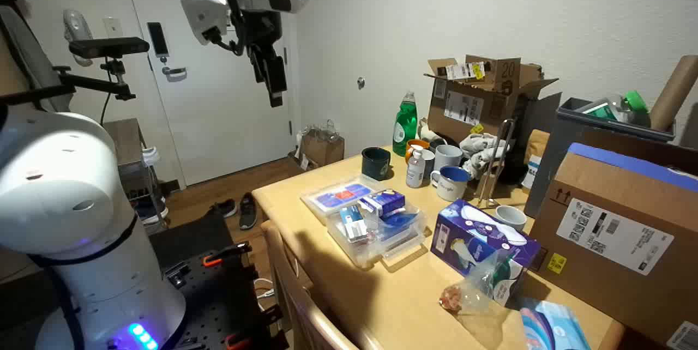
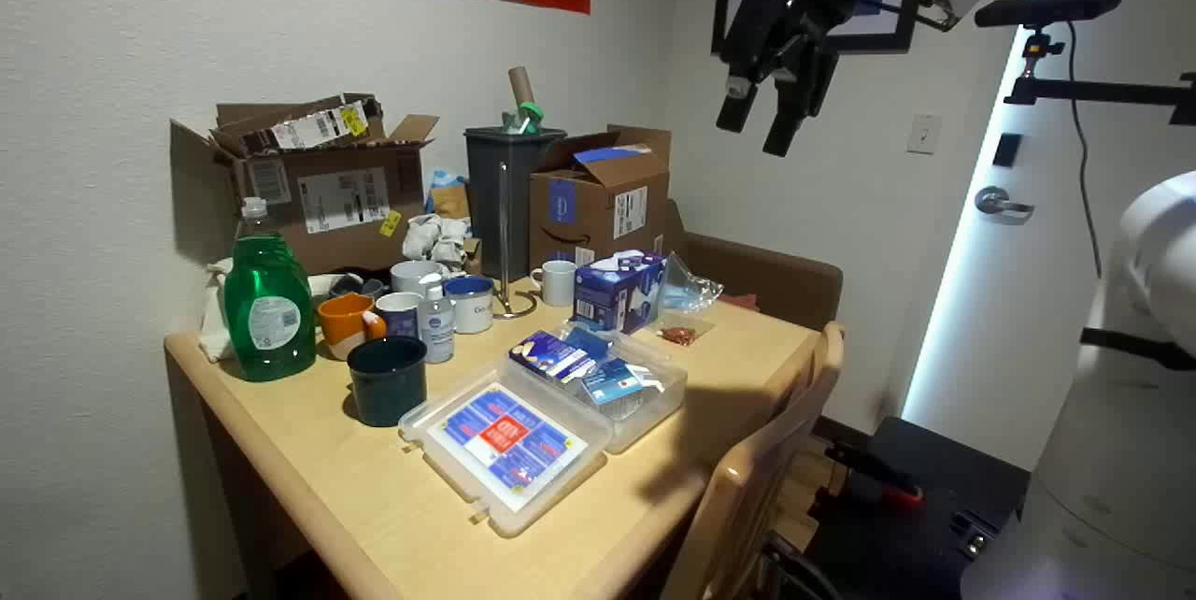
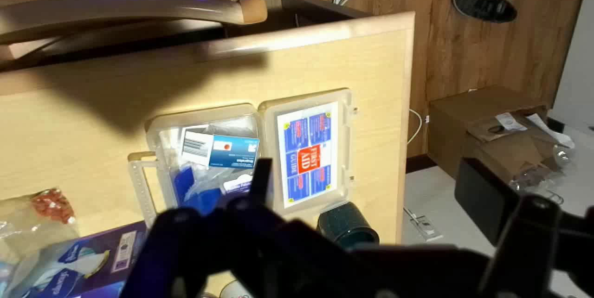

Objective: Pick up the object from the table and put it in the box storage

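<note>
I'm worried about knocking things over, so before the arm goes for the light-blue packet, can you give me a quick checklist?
1. Gripper open and empty: ok, jaws apart with nothing between them.
2. Gripper clear of the table: ok, it hangs well above.
3. Light-blue packet fully in view: not ok, cut off by the bottom edge in an exterior view.
4. Low path from packet to clear plastic tray: not ok, the large purple carton and plastic bag would likely be in the way.
5. Tray lid open: ok, folded back on the table.
6. Enough room in the tray: cannot tell, small boxes lie in it.
</note>
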Controlling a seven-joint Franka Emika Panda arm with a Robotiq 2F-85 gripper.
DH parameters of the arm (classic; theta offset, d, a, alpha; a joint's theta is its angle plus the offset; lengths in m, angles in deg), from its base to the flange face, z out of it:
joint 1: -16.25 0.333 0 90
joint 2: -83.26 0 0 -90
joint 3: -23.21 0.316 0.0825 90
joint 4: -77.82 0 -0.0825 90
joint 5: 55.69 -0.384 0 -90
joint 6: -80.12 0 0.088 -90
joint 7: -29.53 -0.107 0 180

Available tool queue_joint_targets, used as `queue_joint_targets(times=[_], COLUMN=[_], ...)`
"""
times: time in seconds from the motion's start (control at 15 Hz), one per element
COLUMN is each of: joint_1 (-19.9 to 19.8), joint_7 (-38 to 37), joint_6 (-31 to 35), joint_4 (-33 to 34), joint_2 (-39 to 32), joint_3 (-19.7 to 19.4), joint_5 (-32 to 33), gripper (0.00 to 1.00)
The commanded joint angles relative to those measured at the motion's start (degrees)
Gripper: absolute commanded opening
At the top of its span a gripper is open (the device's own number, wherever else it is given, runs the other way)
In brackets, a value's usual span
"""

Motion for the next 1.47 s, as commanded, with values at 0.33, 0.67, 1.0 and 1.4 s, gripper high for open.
queue_joint_targets(times=[0.33,0.67,1.0,1.4], joint_1=[-0.19,0.26,0.78,1.35], joint_7=[2.80,6.40,12.20,17.34], joint_6=[3.98,10.15,15.78,24.59], joint_4=[0.01,0.10,0.40,1.19], joint_2=[-2.26,-6.63,-11.01,-16.99], joint_3=[-0.11,-0.57,-1.88,-5.63], joint_5=[-0.60,0.09,0.82,-0.40], gripper=[1.00,1.00,1.00,1.00])
